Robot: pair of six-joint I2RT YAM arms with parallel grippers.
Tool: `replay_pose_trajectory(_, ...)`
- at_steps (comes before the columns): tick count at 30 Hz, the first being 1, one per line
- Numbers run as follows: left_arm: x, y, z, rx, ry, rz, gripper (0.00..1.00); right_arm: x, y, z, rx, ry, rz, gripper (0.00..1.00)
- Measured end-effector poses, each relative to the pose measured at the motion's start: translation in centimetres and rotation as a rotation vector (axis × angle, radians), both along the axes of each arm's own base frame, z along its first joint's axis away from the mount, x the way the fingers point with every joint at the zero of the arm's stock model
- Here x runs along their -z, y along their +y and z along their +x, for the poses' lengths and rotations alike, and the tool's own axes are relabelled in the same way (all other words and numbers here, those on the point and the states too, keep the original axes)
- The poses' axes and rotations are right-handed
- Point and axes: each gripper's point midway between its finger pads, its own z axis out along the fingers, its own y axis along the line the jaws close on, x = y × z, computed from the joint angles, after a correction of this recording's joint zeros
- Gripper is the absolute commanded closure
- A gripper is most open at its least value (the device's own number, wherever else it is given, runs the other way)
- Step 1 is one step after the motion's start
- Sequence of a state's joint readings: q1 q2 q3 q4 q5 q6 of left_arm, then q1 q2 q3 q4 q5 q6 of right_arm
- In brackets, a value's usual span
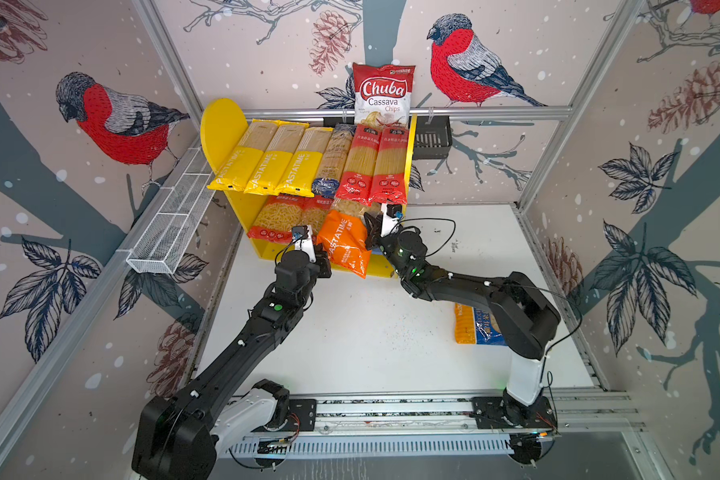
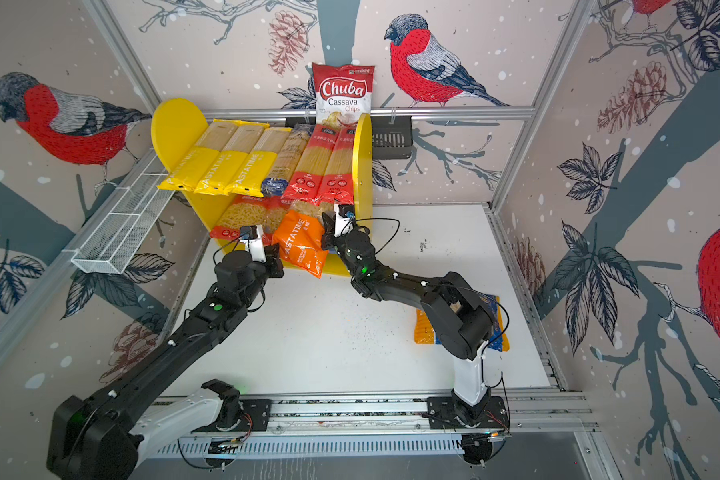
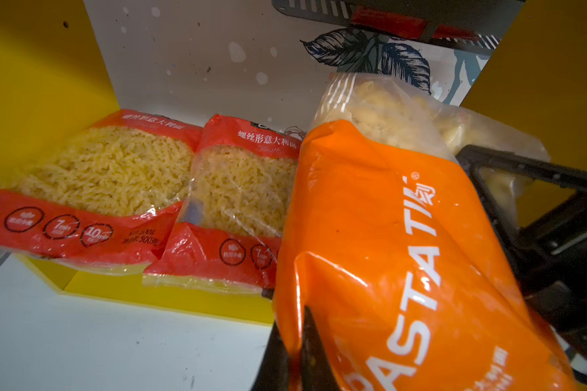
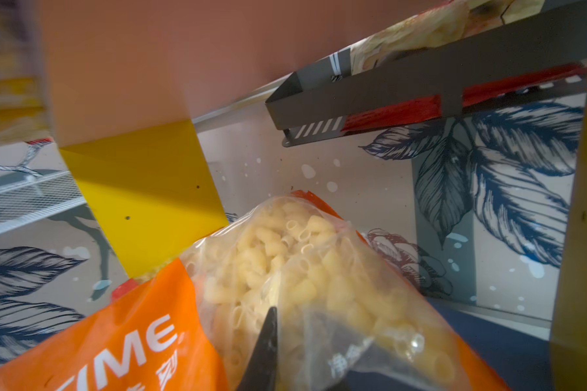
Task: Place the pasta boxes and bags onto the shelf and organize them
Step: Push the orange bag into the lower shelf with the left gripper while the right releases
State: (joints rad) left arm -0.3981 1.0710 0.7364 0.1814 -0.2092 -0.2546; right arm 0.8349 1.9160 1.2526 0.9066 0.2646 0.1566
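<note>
Backdrop: bird-and-pinecone wallpaper (image 1: 113,120) on three sides, white desk (image 1: 350,332) below.
Shelf (image 1: 221,124): yellow-sided, two tiers, standing at the back of the desk.
Upper tier: full. Three yellow spaghetti packs (image 1: 262,162), one blue-labelled pack (image 1: 333,162) and two red spaghetti packs (image 1: 375,166) lie side by side, ends overhanging the front.
Lower tier: two red spiral-pasta bags (image 3: 99,176) lie flat at the round-panel end. The blue board (image 4: 495,342) shows bare beside the straight panel.
Item in hand: orange macaroni bag (image 1: 344,245), tilted at the mouth of the lower tier. Its clear end is in under the upper tier, its orange end sticks out over the desk, and it sits just beside the nearer red bag.
Left end effector (image 1: 323,259): closed, pinching the bag's outer orange edge.
Right end effector (image 1: 371,232): closed on the clear film towards the inner end.
Awaiting: blue-and-orange bag (image 1: 474,328), flat on the desk, partly under the right arm.
Not stock: chips bag (image 1: 385,91) in the black basket (image 1: 431,139); white wire basket (image 1: 171,220) on the side wall.
Step judged: seating the orange bag in the free gap, with the task near its end.
Method advised: feed the clear end in first, low enough that the right wrist clears the upper tier. Level the bag, line it up parallel to the red bag without overlapping, and let go only once its weight rests on the board.
Risk: loose film may slip or bunch, and a push could shunt the neighbouring red bag.
</note>
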Motion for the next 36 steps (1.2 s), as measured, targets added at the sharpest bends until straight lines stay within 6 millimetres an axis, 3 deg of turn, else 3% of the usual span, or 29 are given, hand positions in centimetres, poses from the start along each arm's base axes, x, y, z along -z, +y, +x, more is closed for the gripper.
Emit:
replay_pose_trajectory(3,-0.1,-0.8,1.4,0.015,-0.004,-0.014,1.0,0.0,-0.1,1.4,0.032,-0.009,-0.003,0.91)
replay_pose_trajectory(7,0.7,-1.6,2.7,0.025,0.01,-0.032,1.0,0.4,-0.6,2.6,0.081,-0.013,-0.018,0.59)
replay_pose_trajectory(9,1.3,-2.0,3.0,0.037,0.022,-0.04,1.0,0.9,-0.4,2.5,0.088,-0.012,-0.046,0.52)
replay_pose_trajectory(16,2.9,-2.7,3.7,0.051,0.052,-0.057,1.0,4.8,-1.5,1.5,0.127,0.065,-0.125,0.44)
replay_pose_trajectory(27,4.1,-3.3,4.3,0.053,0.069,-0.112,1.0,4.0,-3.0,-0.4,0.117,0.145,-0.098,0.3)
replay_pose_trajectory(36,3.8,-3.5,5.0,0.037,0.075,-0.16,1.0,6.0,-5.2,-3.2,0.09,0.326,-0.032,0.27)
